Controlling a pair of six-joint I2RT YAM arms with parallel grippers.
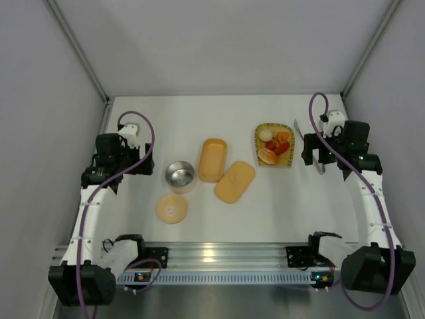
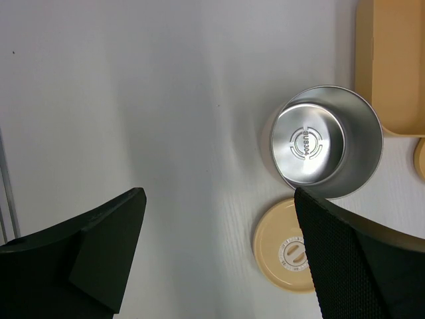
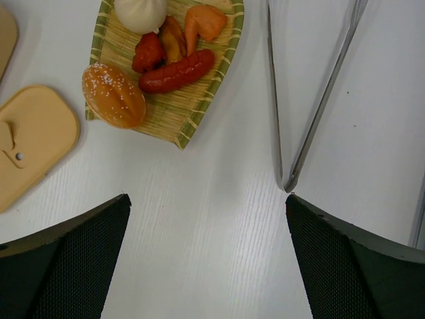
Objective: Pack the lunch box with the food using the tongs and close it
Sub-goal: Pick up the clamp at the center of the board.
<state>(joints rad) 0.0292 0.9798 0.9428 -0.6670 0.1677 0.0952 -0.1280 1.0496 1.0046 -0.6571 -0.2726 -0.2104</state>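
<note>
The pale-orange lunch box (image 1: 212, 159) lies open mid-table, with its flat lid (image 1: 234, 181) beside it. A round steel tin (image 1: 180, 175) and its tan lid (image 1: 172, 208) sit to the left. The food (image 1: 274, 145) is piled on a yellow woven tray: a red sausage (image 3: 176, 72), a white ball (image 3: 141, 12) and a sesame-topped bun. The silver tongs (image 3: 312, 100) lie on the table right of the tray, their joined end near my right fingers. My right gripper (image 3: 207, 199) hovers open and empty. My left gripper (image 2: 219, 196) is open, just left of the tin (image 2: 327, 142).
White walls with metal posts close in the table on three sides. The woven tray's rim (image 3: 199, 113) is to the upper left of my right gripper. An aluminium rail (image 1: 219, 256) carrying both arm bases runs along the near edge.
</note>
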